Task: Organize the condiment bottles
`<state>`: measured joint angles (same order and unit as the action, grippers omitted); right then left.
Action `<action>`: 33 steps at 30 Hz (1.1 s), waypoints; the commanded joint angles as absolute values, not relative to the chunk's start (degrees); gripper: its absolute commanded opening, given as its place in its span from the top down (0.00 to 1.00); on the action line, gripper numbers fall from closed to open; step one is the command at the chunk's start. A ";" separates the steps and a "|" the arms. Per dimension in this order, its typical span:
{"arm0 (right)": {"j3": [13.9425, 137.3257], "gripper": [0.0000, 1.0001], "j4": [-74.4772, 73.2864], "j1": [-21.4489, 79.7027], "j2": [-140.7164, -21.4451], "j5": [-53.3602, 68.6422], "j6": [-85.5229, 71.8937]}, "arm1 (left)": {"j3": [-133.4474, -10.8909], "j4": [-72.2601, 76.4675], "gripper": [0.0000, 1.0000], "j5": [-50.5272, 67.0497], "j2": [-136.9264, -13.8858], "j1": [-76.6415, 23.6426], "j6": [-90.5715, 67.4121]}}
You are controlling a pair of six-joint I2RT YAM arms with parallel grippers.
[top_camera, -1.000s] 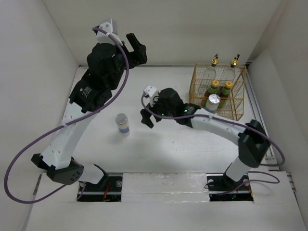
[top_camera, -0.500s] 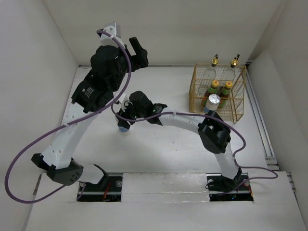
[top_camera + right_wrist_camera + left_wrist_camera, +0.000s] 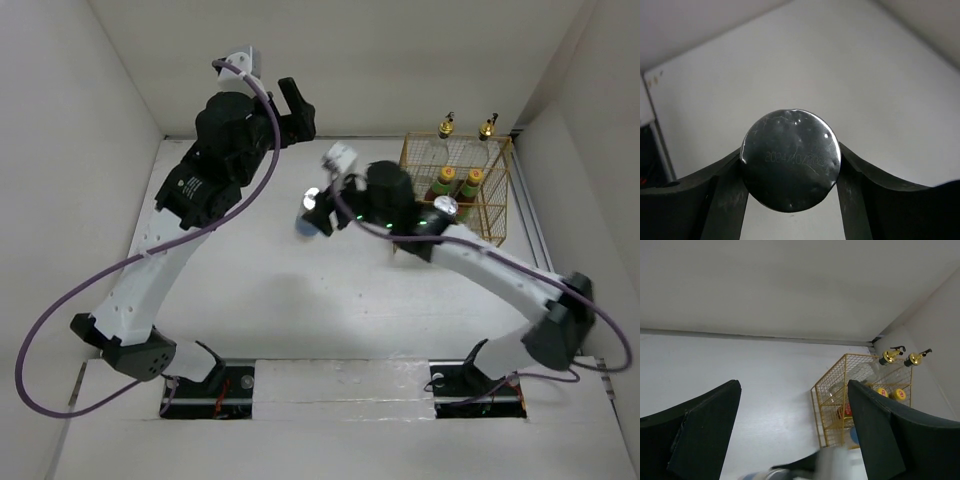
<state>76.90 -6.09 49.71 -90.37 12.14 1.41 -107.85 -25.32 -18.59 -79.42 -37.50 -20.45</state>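
Note:
My right gripper (image 3: 318, 210) is shut on a short silver-lidded jar (image 3: 306, 224) and holds it above the table, left of the gold wire basket (image 3: 410, 190). In the right wrist view the silver lid (image 3: 791, 159) fills the gap between both fingers (image 3: 725, 195). Inside the basket stand two tall glass bottles with gold stoppers (image 3: 446, 125), two green-and-red sauce bottles (image 3: 443, 182) and another silver-lidded jar (image 3: 445, 208). My left gripper (image 3: 290, 112) hangs open and empty high at the back left. Between its fingers (image 3: 705, 435) the left wrist view shows the basket (image 3: 840, 400).
White walls close the table on the left, back and right. The basket sits in the back right corner, close to the right wall. Both arm bases are at the near edge (image 3: 340, 385).
My right gripper reached left to the jar standing on the table, shut on it, and has lifted it up and right towards the basket. The left arm sank slightly.

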 commanded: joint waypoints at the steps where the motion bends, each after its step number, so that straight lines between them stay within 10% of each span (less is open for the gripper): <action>1: 75.95 0.78 -2.44 42.91 -73.00 4.94 -0.70 | -109.95 -22.85 0.16 -15.04 -81.81 -37.62 -19.69; 17: 76.12 0.86 -29.70 9.77 -50.45 -15.38 -5.62 | -106.09 -22.32 0.00 -11.33 -88.33 -39.90 -20.83; 33: 62.23 0.88 -14.60 -3.60 -58.61 -6.33 -8.00 | -99.14 -21.80 0.00 -10.72 -86.66 -39.90 -21.45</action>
